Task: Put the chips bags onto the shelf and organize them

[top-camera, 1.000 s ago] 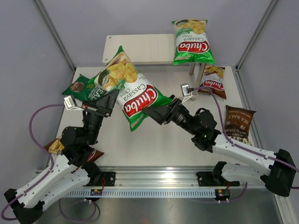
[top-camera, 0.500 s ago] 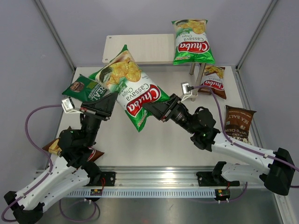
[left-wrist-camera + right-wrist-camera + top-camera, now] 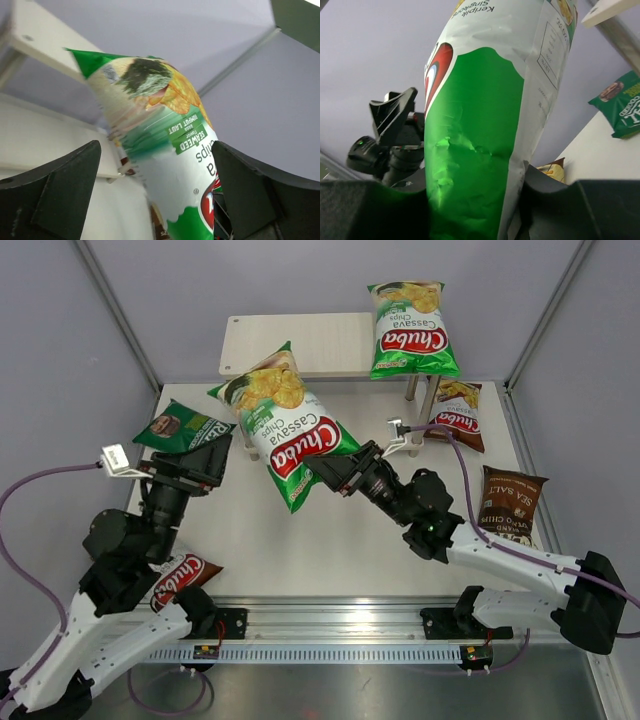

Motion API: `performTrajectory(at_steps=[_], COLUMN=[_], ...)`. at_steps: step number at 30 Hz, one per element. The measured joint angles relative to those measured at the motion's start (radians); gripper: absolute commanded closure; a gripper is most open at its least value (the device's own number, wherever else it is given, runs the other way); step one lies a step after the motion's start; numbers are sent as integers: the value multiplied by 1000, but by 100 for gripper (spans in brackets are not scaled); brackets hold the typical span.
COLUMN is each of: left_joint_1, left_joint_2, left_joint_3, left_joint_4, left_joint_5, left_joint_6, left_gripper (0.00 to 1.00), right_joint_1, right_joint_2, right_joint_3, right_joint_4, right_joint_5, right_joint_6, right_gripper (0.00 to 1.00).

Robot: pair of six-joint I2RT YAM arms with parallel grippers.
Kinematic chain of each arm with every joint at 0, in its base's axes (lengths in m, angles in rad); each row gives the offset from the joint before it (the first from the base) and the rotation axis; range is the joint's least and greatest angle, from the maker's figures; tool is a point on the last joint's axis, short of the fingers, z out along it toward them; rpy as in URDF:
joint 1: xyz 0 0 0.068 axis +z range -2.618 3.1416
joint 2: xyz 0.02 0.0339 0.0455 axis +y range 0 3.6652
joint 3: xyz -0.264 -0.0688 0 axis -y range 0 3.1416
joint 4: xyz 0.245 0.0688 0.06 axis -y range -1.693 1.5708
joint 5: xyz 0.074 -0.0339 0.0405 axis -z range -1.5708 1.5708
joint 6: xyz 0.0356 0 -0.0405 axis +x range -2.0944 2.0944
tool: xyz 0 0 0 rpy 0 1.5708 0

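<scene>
My right gripper (image 3: 325, 472) is shut on the lower end of a bright green Chuba chips bag (image 3: 290, 430), holding it tilted in the air in front of the shelf (image 3: 290, 340). In the right wrist view this bag (image 3: 480, 125) fills the space between the fingers (image 3: 550, 200). My left gripper (image 3: 205, 455) stands open to the left of the bag, apart from it. From the left wrist, the bag (image 3: 165, 135) hangs beyond the wide-spread fingers (image 3: 60, 190). A second green Chuba bag (image 3: 412, 328) rests on the right end of the shelf's top board.
A dark green REAL bag (image 3: 180, 428) lies on the table behind the left gripper. One brown-red Chuba bag (image 3: 185, 575) lies under the left arm, another (image 3: 458, 412) below the shelf's right end. A dark brown bag (image 3: 512, 505) lies at the right edge.
The left gripper opened, let go of the green bag and drew back to the left. The right gripper closed on the bag's lower end, and the bag shifted toward the shelf.
</scene>
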Motion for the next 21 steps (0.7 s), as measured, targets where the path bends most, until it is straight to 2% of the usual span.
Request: performTrajectory(at_steps=[5,8,16,21], left_joint_1=[0,0,0,0], left_joint_2=[-42,-61,-82,-149], left_joint_3=[168,218,222,221], left_joint_4=[-346,-501,-847,-959], left_joint_5=[-145,-167,-69,-8], left_joint_6=[-6,8,142,237], left_gripper=[1,1,1,1], right_joint_1=[0,0,0,-27], right_joint_2=[48,121,311,424], right_joint_3=[37,111,349,529], right_joint_4=[-24,-37,-57,-107], right_joint_5=[115,198,403,509], right_joint_6=[-10,-8,-39,-42], right_gripper=[80,80,80,78])
